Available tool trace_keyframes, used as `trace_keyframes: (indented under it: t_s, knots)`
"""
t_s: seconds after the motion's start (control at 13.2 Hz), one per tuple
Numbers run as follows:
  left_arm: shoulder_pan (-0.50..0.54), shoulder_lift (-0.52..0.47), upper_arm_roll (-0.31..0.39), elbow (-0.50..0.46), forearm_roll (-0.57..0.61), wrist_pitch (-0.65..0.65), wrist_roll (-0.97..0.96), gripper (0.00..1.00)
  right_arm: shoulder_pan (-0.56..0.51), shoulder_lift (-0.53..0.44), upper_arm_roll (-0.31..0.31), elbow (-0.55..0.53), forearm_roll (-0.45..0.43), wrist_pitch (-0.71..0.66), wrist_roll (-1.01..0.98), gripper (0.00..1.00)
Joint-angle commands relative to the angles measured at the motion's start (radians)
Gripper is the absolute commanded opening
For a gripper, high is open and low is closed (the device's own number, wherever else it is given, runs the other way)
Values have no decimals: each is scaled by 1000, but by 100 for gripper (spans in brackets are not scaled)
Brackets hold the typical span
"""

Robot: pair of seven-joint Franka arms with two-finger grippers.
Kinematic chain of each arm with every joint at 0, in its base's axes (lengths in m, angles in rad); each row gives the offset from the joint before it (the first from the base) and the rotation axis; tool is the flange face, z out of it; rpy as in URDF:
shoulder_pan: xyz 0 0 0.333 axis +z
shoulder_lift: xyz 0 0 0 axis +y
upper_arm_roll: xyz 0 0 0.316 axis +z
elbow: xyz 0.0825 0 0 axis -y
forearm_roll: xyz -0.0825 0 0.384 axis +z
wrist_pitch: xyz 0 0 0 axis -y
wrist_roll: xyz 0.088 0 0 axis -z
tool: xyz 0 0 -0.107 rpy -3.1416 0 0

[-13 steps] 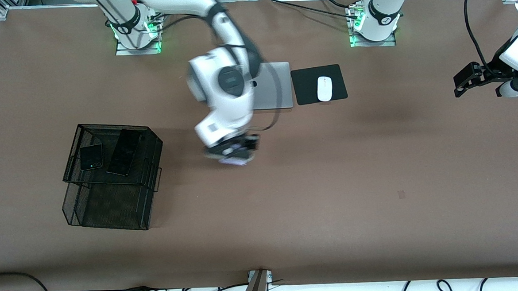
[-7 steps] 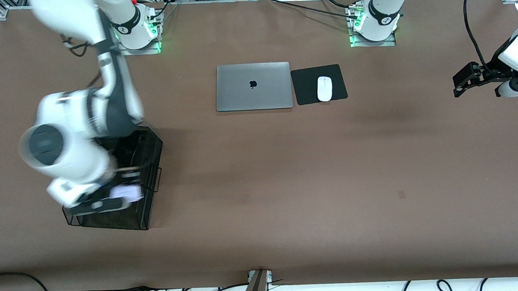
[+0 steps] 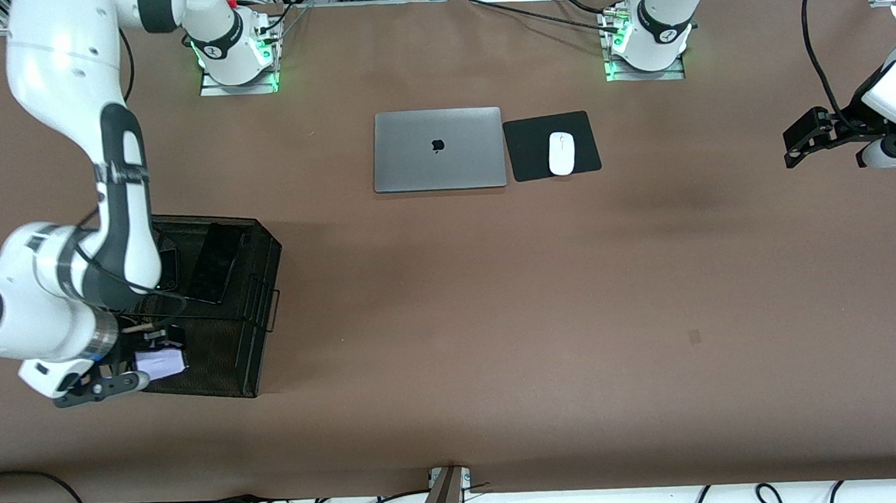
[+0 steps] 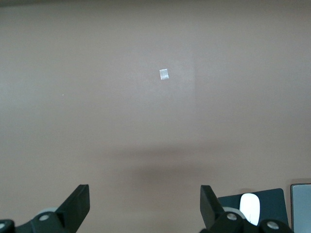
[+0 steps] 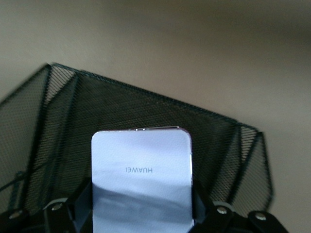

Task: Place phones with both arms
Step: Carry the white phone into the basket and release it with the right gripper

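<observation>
My right gripper (image 3: 154, 357) is shut on the squarish pale lilac phone (image 3: 161, 363) and holds it over the lower, nearer part of the black mesh rack (image 3: 262, 292). In the right wrist view the phone (image 5: 141, 174) sits between the jaws, with the rack's mesh wall (image 5: 146, 107) around it. The long slim black phone (image 3: 215, 264) lies on the rack's upper shelf. The squarish black folded phone (image 3: 167, 270) lies beside it, mostly hidden by my right arm. My left gripper (image 3: 799, 145) is open and empty, waiting at the left arm's end of the table, also seen in its own view (image 4: 145, 199).
A closed grey laptop (image 3: 438, 149) lies mid-table near the bases, with a white mouse (image 3: 561, 153) on a black pad (image 3: 534, 136) beside it. The mouse (image 4: 249, 206) also shows in the left wrist view. Bare brown table lies between rack and left gripper.
My right arm has swung from mid-table, near the laptop, to the mesh rack, carrying the lilac phone. It now holds it lower over the rack. The left arm has not moved.
</observation>
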Motion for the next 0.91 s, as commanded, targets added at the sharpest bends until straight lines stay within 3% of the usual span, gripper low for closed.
trace_keyframes:
  t_s: [0.0,0.08,0.15,0.23,0.53,0.83]
  knots:
    - [-1,2,2,14,-18,-15,18,100,0,24,9,4,41,30,-2,31]
    - [-2,2,0,14,-18,-15,18,100,0,43,9,4,67,38,-2,35]
    - [-2,2,0,14,-17,-15,18,100,-2,57,9,-1,101,38,1,64]
    - [-4,2,0,14,-17,-15,18,100,-10,60,9,-1,129,36,1,100]
    - [-4,2,0,23,-14,-19,16,100,-10,-10,-11,10,117,-22,1,100]
    - [-5,2,-13,26,-9,-30,13,100,53,-121,-104,13,56,-197,9,100]
